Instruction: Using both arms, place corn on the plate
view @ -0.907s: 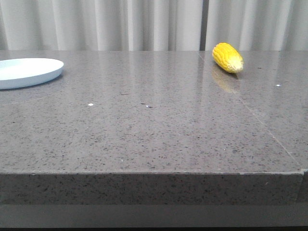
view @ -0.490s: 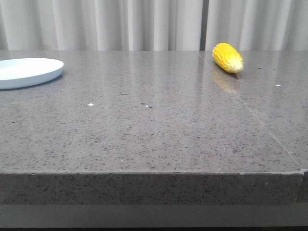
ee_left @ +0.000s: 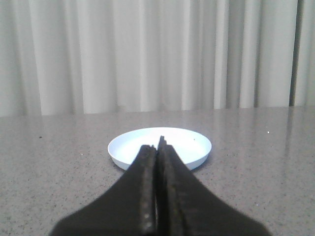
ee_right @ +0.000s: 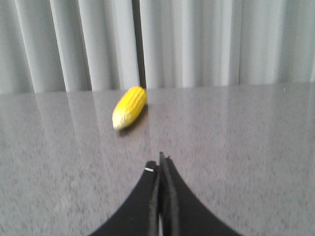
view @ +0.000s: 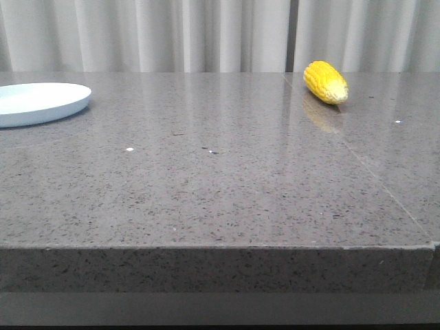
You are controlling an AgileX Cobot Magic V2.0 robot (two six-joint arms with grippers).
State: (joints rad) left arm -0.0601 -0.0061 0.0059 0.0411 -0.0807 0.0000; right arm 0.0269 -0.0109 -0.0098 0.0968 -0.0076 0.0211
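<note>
one corn [view: 326, 82], one plate [view: 41, 103], well apart on table [view: 220, 185], left gripper [ee_left: 157, 147] closed, right gripper [ee_right: 160, 164] closed

Grey speckled table [view: 220, 192] carries plate [view: 38, 103]; corn [view: 326, 82] well apart.

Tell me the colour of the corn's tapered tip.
Paler, whitish-yellow, against the bright yellow kernels of the corn; clearest in the front view.
</note>
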